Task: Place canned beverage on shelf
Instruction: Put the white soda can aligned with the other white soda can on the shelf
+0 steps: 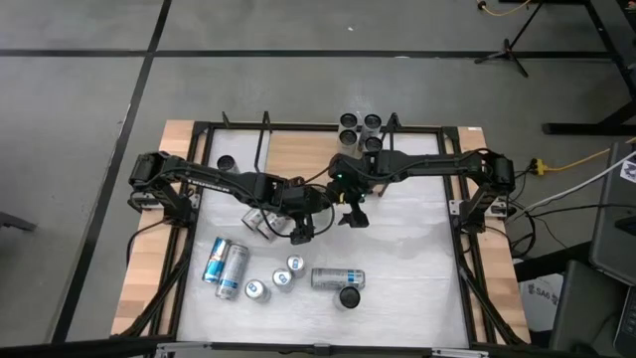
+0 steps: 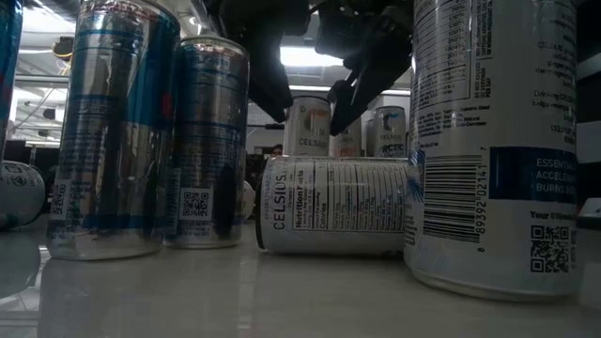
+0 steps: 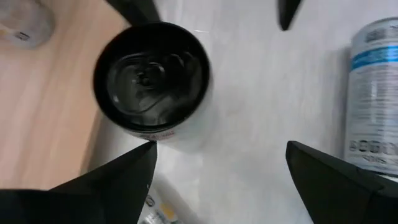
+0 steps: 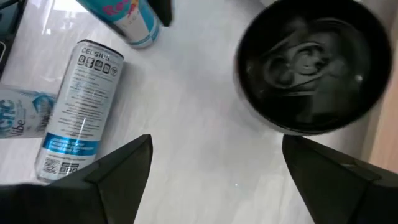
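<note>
Tools both wide open, nothing held. From above, the left tool [image 1: 298, 231] and right tool [image 1: 353, 217] hang close together over the white tabletop [image 1: 417, 249], just off the shelf [image 1: 298, 151] on its loose-can side. A cluster of upright cans [image 1: 360, 131] already stands at the shelf's right-arm end.

Key relation: an upright black-lidded can [image 3: 151, 78] sits ahead of your left tool [image 3: 221, 146]. You look straight down onto the lid, so its long axis is vertical. It is not between the fingers. It lies beyond the tips and is offset toward one finger [image 3: 124, 171]. Light wood shows beside it; I can't tell whether that is the shelf board.

- Right wrist view: a black-lidded can [image 4: 314, 68] also stands upright, beyond the right tool [image 4: 217, 138] and offset past one finger [image 4: 329, 168].
- I can't tell whether this is the same can.
- It fills more of that view, so the right arm is probably nearer.
- A Celsius can [image 4: 78, 106] lies on its side farther from the shelf.

Judgement: whichever arm you use, shift sideways to centre the lid between the fingers, then descend.
</note>
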Controlling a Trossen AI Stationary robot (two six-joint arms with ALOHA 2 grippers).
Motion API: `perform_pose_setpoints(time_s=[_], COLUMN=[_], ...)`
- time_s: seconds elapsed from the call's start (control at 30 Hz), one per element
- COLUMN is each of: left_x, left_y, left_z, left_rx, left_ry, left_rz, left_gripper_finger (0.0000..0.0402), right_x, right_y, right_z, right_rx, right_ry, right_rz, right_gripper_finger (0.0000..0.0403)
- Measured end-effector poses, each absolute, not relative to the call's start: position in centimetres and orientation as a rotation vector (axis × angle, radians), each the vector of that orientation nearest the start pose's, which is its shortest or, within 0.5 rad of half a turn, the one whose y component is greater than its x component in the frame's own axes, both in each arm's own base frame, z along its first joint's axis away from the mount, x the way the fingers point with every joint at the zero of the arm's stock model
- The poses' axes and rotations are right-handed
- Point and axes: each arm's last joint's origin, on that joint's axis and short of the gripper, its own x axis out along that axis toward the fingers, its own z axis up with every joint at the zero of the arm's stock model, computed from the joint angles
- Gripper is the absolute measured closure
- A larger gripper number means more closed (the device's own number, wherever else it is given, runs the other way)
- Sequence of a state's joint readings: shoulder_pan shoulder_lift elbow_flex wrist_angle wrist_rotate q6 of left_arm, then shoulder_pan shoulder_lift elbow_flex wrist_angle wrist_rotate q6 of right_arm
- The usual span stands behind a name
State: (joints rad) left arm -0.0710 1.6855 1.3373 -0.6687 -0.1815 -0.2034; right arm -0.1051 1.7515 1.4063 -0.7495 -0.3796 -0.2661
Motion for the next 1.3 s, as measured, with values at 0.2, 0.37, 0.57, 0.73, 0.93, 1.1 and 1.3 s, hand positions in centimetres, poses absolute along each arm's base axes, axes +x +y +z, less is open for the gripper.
perform_pose_setpoints(time_s=[0.2,0.37,0.57,0.73,0.93,1.1,1.3], left_x=[35.2,34.7,34.4,33.7,31.5,29.3,27.5], left_y=[-1.7,-1.7,-1.9,-2.0,-1.8,-2.0,-2.6], left_z=[25.7,26.0,26.1,26.8,29.3,31.5,33.0], left_rx=[-0.019,-0.015,-0.020,-0.047,-0.076,-0.078,-0.062], left_ry=[0.975,1.001,1.015,1.029,0.999,0.970,0.934], left_rz=[0.266,0.264,0.247,0.214,0.224,0.226,0.245], left_gripper_finger=[0.0053,0.0053,0.0053,0.0053,0.0053,0.0053,0.0053], right_x=[36.0,36.0,35.7,35.6,35.9,36.8,37.5], right_y=[-2.7,-2.8,-3.1,-3.2,-3.3,-3.4,-3.5], right_z=[25.2,25.3,25.9,26.3,28.5,30.3,30.2], right_rx=[0.029,0.002,-0.055,-0.087,-0.140,-0.169,-0.171], right_ry=[1.026,1.033,1.041,1.034,0.978,0.858,0.812], right_rz=[0.391,0.354,0.263,0.218,0.194,0.171,0.168], right_gripper_finger=[0.0052,0.0052,0.0052,0.0052,0.0052,0.0052,0.0052])
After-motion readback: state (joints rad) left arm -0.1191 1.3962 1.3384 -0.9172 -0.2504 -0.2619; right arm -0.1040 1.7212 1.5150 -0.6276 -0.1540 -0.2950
